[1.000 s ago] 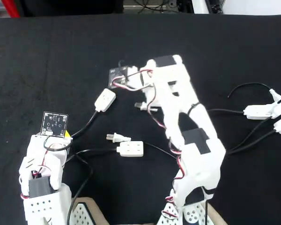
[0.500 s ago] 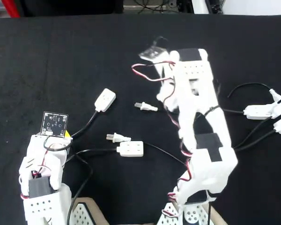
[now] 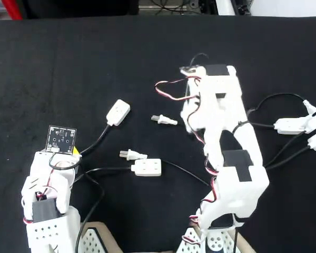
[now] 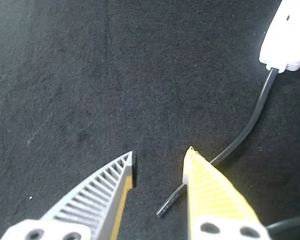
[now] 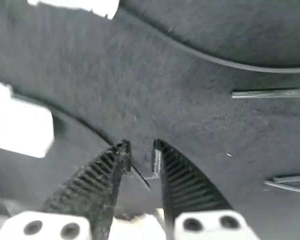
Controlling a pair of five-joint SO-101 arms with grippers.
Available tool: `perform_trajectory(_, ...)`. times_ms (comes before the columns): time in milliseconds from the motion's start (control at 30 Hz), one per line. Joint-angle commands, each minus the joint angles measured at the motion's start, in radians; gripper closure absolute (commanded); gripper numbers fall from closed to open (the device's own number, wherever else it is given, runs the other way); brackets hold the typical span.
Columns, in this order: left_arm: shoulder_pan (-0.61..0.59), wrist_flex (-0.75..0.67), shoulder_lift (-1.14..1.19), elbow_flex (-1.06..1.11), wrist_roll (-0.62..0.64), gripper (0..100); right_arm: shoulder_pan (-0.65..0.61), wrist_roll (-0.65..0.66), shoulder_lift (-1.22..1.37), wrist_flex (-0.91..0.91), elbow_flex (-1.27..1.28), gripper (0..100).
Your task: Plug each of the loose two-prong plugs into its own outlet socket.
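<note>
Plugs are what matters here, and two of them lie loose on the black desk (image 3: pixel 68 52). One plug (image 3: pixel 132 154) rests just beside the middle socket (image 3: pixel 146 167) but not in it. A second plug (image 3: pixel 163 120) lies beyond that socket, near the right arm.

Another socket (image 3: pixel 118 113) sits on its cable (image 4: pixel 250 120) beyond the middle socket on the left arm's side. More white sockets (image 3: pixel 292 125) lie well apart from the middle socket on the right arm's side. I cannot tell whether anything is plugged in over there.

The left claw (image 4: pixel 160 155) hangs low over the cable, partly open and holding nothing. The right claw (image 5: pixel 140 147) is close over the desk with only a narrow gap between its tips, and as far as I can see nothing is gripped.

To my eye the job is barely begun. Neither of these two plugs is seated, so each must be picked up, lined up and pushed home.
</note>
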Motion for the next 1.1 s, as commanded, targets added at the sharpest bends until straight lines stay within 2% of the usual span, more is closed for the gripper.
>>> perform_trajectory(0,-0.005,0.002,-0.006,0.019,-0.009,83,-0.018,-0.224,-0.001,-0.080,0.010,92.4)
perform_trajectory(100,-0.005,0.002,-0.006,0.019,-0.009,83,-0.029,-0.347,0.059,-0.161,0.008,92.4)
perform_trajectory(233,-0.005,0.002,-0.006,0.019,-0.009,83,0.003,-0.399,0.188,-0.259,-0.039,92.7)
perform_trajectory(467,-0.005,0.000,-0.006,0.019,-0.009,83,0.097,-0.391,0.372,-0.224,-0.294,92.8)
perform_trajectory(733,-0.005,-0.002,-0.006,0.019,-0.009,83,0.092,-0.390,0.444,-0.112,-0.559,92.8)
perform_trajectory(1067,-0.005,-0.003,-0.006,0.019,-0.009,83,0.087,-0.350,0.562,-0.189,-0.789,92.8)
